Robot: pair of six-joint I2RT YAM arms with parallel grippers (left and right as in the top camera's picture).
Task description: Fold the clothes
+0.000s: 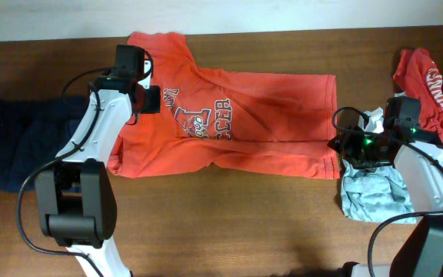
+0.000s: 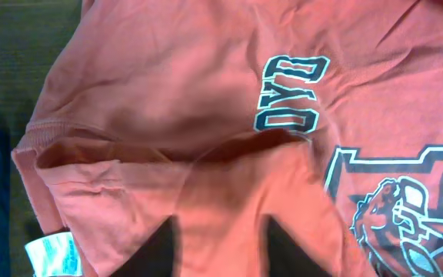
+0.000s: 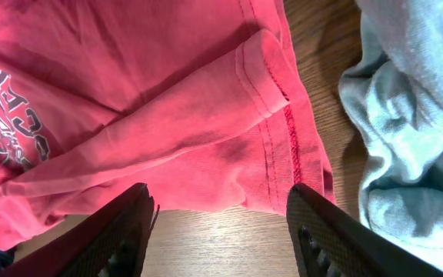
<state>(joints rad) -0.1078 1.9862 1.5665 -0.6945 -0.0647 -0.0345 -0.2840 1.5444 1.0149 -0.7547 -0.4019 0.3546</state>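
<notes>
Two grippers addressed the red T-shirt, spread mid-surface. My right gripper hovered wide open over the right hem. My left gripper sat at the left collar end, opening above the cloth; it held nothing. Step, as judged: first fold. Next move required securing both ends.

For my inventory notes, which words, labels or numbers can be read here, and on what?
"CER": end of a word printed on the orange T-shirt; the rest is creased.
Neck label: too blurred.
Print on the red shirt: unreadable.
</notes>
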